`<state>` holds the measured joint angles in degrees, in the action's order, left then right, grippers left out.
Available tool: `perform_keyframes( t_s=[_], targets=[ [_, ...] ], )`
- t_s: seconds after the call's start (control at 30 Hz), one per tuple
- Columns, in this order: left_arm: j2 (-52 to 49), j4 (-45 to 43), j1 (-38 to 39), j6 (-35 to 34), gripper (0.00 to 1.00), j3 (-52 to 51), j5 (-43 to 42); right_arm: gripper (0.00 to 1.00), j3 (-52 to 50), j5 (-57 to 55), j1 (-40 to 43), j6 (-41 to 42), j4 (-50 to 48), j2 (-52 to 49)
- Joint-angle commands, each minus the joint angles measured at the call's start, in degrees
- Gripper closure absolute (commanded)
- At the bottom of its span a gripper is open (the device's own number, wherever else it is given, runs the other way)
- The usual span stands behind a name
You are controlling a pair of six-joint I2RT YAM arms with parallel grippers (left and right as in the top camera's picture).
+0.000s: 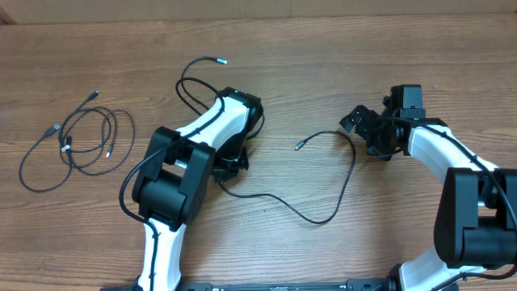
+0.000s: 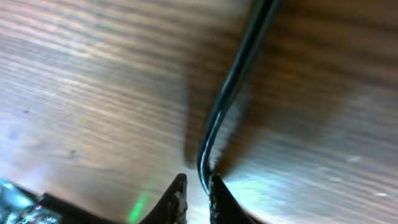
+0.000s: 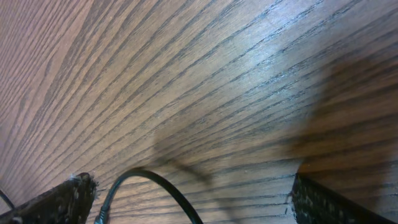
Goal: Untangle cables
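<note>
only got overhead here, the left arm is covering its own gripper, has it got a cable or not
observer: yes. In the left wrist view the left gripper is pinched shut on a black cable, right at the very tips.
operator: ok and the right one, overhead just shows a dark lump, open or closed
observer: the right gripper is wide open in its wrist view, with nothing gripped.
operator: anything between its fingers
observer: a cable loop arcs over the wooden table between them, close to one finger and well short of the other.
</note>
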<state>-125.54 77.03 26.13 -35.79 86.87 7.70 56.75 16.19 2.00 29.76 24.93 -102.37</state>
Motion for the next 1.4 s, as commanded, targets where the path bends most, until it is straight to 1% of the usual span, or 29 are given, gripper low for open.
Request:
perform_keyframes(
  t_s=[0.0,0.07,0.2,0.3,0.33,0.37,0.4,0.43,0.5,0.53,0.57,0.63,0.73,0.77,0.8,0.93,1.07,1.23,1.37],
  targets=[
    [-0.8,2.0,0.1,1.4,0.93,-0.5,2.4,0.0,-1.1,-2.9,0.4,-0.3,0.7,-1.6],
    [-0.8,3.8,0.1,1.8,0.96,-0.5,2.3,0.0,-1.1,-2.9,0.4,-0.2,0.7,-1.6],
    [-0.3,6.3,0.1,2.9,0.96,0.1,2.1,0.0,-1.1,-2.9,0.4,-0.3,0.7,-1.6],
    [0.6,7.6,-0.1,3.7,0.95,2.4,2.1,0.0,-1.1,-2.9,0.4,-0.3,0.7,-1.6],
    [1.0,7.9,-0.3,3.8,0.94,3.5,2.2,0.0,-1.1,-2.9,0.4,-0.3,0.7,-1.6],
    [1.3,8.0,-0.6,4.0,0.91,4.6,2.2,0.0,-1.1,-2.9,0.4,-0.3,0.7,-1.6],
    [1.5,7.8,-1.1,4.0,0.74,6.2,2.2,0.0,-1.1,-2.9,0.4,-0.3,0.7,-1.6],
    [1.5,7.5,-1.9,3.9,0.54,8.2,2.1,0.0,-1.1,-2.9,0.4,-0.2,0.7,-1.6],
    [1.5,6.6,-3.3,3.9,0.38,11.2,2.2,0.0,-1.1,-2.9,0.4,-0.3,0.7,-1.6],
    [1.5,5.6,-4.7,4.0,0.34,13.6,2.4,0.0,-1.1,-2.9,0.4,-0.3,0.7,-1.6],
    [1.5,5.2,-5.4,4.2,0.34,14.8,2.6,0.0,-1.2,-2.9,0.4,-0.3,0.7,-1.6],
    [1.5,4.1,-7.5,4.1,0.4,17.7,3.7,0.0,-1.2,-2.9,0.4,-0.3,0.7,-1.6],
    [1.5,1.5,-10.4,4.1,0.41,20.2,3.9,0.0,-1.1,-2.9,0.4,-0.3,0.7,-1.6],
    [1.5,-0.4,-11.4,4.2,0.34,20.3,4.2,0.0,-1.1,-2.9,0.4,-0.2,0.7,-1.6],
    [1.5,-2.8,-12.4,4.1,0.34,20.3,4.8,0.0,-1.1,-2.9,0.4,-0.3,0.7,-1.6],
    [0.7,-11.0,-15.2,4.2,0.43,20.1,4.5,0.0,-1.1,-2.9,0.4,-0.2,0.7,-1.6],
    [-0.2,-15.7,-16.4,5.0,0.48,19.5,4.2,0.0,-1.1,-2.9,0.4,-0.3,0.7,-1.6],
    [-1.4,-19.2,-16.3,5.0,0.48,17.7,4.2,0.0,-1.1,-2.9,0.4,-0.3,0.7,-1.6],
    [-3.6,-20.2,-15.8,5.0,0.48,17.1,4.2,0.0,-1.1,-2.9,0.4,-0.3,0.7,-1.6]
  ],
)
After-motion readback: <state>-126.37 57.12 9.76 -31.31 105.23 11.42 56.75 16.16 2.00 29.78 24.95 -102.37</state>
